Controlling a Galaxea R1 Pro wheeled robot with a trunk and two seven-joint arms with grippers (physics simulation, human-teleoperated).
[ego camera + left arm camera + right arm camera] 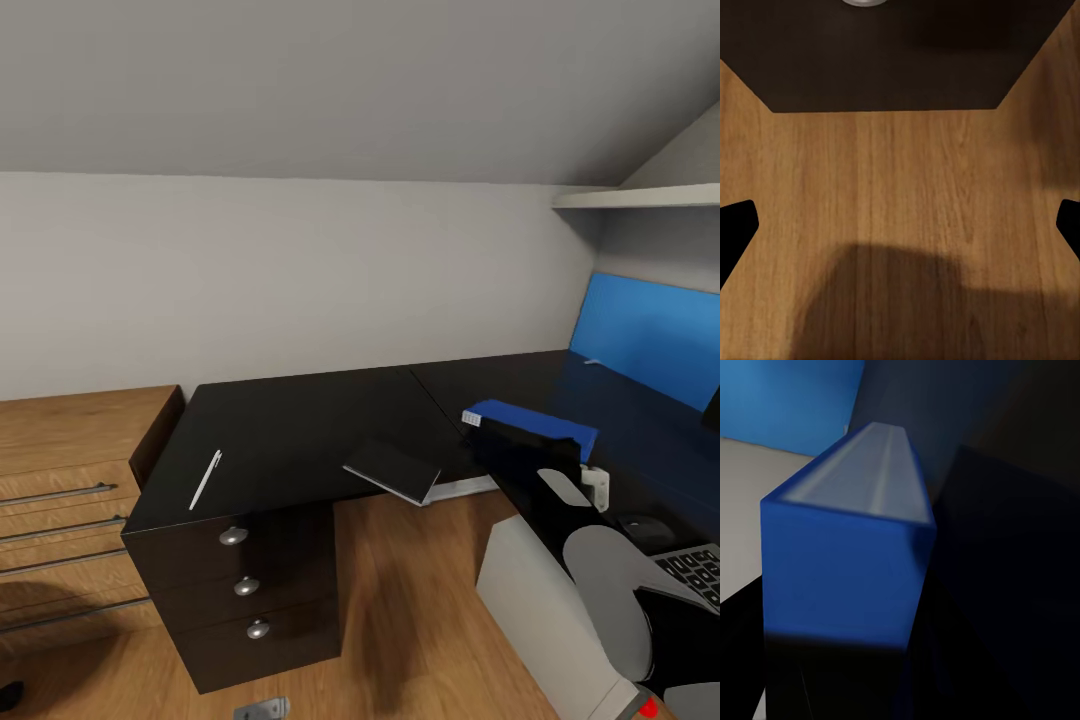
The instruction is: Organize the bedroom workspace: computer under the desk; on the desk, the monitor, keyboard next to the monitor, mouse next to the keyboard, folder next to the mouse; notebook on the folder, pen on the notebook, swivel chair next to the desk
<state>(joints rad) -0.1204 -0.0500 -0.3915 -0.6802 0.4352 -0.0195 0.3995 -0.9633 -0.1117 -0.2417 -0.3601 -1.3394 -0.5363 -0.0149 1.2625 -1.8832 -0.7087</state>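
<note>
My right gripper (518,445) is shut on the bright blue folder (535,420), holding it just above the black desk (300,420) near the inner corner. Close up, the folder (847,555) shows its pale edge. The dark grey notebook (392,470) lies at the desk's front edge and overhangs it. The white pen (205,480) lies on the left end of the worktop. A corner of the keyboard (700,572) shows at lower right, with a dark rounded mouse (645,527) beside it. My left gripper (900,225) hangs open over the wood floor. The swivel chair is out of view.
Black drawers with round knobs (247,586) stand under the desk's left end. A wooden chest (70,480) adjoins them on the left. A light grey-white box (535,590), likely the computer, stands on the floor by the desk. A blue panel (650,335) and a shelf (640,197) are on the right wall.
</note>
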